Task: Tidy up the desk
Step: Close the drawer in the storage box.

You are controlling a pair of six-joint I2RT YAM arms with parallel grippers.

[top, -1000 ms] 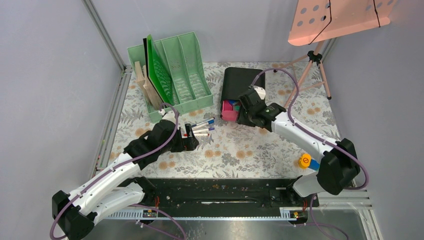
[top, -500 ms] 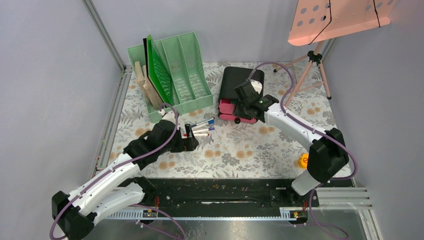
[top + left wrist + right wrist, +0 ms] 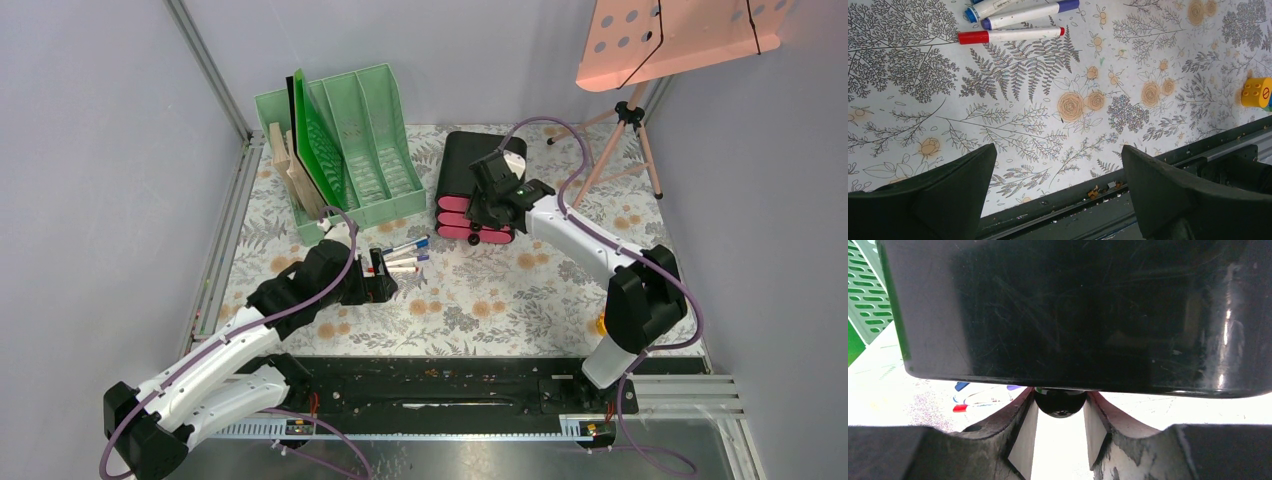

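Across the left of the desk, past the mint-green file rack at the back, finds the left arm stretched low and forward from its near corner. Hangs the left gripper over bare cloth, jaws spread as wide as they go, holding nothing. Stops just short of the loose markers, the red-capped one nearest.

Toward the right, meets the black drawer box, pink fronts looking flush with the case. Has the right arm folded up from its base and reaching back, wrist dipped to the box front. Shows the right gripper part-closed around a small black knob, pads snug against it on either side.

Judged: drawer step about finished, with the markers and the yellow block by the near rail yet to be tidied. Calls next for releasing the knob and backing straight off without dragging the drawer out. On the left, calls for a short advance and a squeeze across the nearest marker.
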